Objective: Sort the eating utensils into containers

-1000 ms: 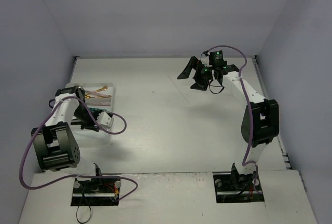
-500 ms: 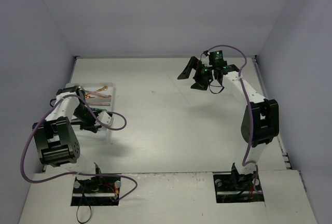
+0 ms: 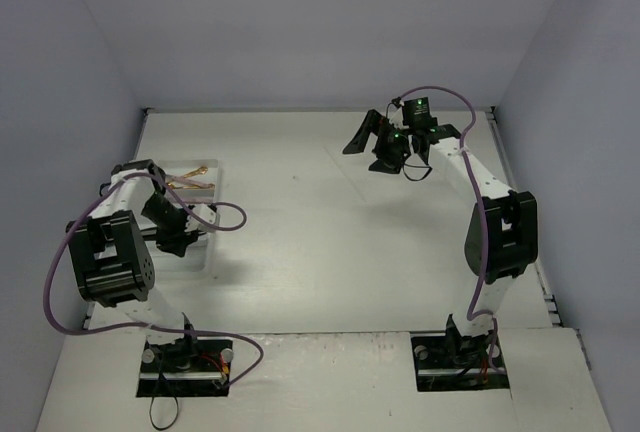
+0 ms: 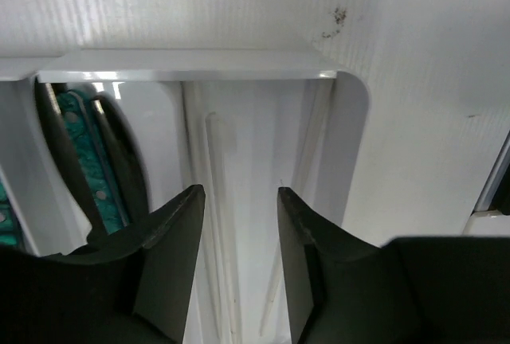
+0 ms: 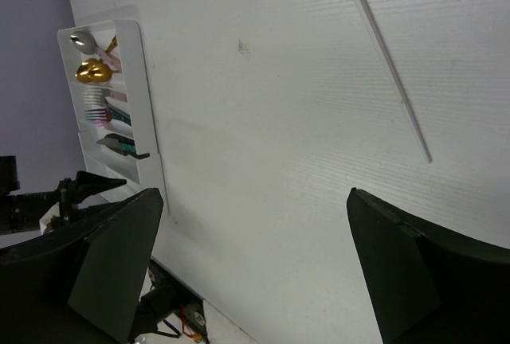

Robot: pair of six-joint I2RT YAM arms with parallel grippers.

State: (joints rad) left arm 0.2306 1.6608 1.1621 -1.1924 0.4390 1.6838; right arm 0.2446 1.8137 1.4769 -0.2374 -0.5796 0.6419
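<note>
Although most of the cutlery lies in the tray, one piece is outstanding: a thin pale stick (image 5: 388,61). It lies flat on the bare worktop (image 5: 279,81), running diagonally, touching nothing and well apart from the tray.

Handling, as judged: very light and stiff, but slender enough to flex or snap under a hard squeeze. It is smooth and low-lying, so it is liable to roll or skid as fingers close.

Best hold, as judged: near mid-length, with the fingers set across its axis and brought down to the worktop. That should keep it from pivoting or drooping at one end.

Nearest tool: right gripper (image 5: 253,194), spread wide and holding nothing. It hangs above the worktop with the stick ahead of it, not between its fingers.

Container: white shallow tray (image 5: 150,105) with long compartments, at the left side of the worktop.

- **From the right wrist:** silver spoon (image 5: 81,40), gold spoon (image 5: 92,72), fork (image 5: 97,113) with a pink handle, and black knife (image 5: 118,145).
- **From the left wrist:** the end compartment by the rounded corner holds pale sticks (image 4: 212,153) laid lengthwise. The neighbouring compartment holds black knives (image 4: 119,153) and a teal-handled piece (image 4: 73,117).

Second tool: left gripper (image 4: 239,189), fingers parted with nothing between them, poised directly above the stick compartment.

Destination, as judged: that same end compartment.
</note>
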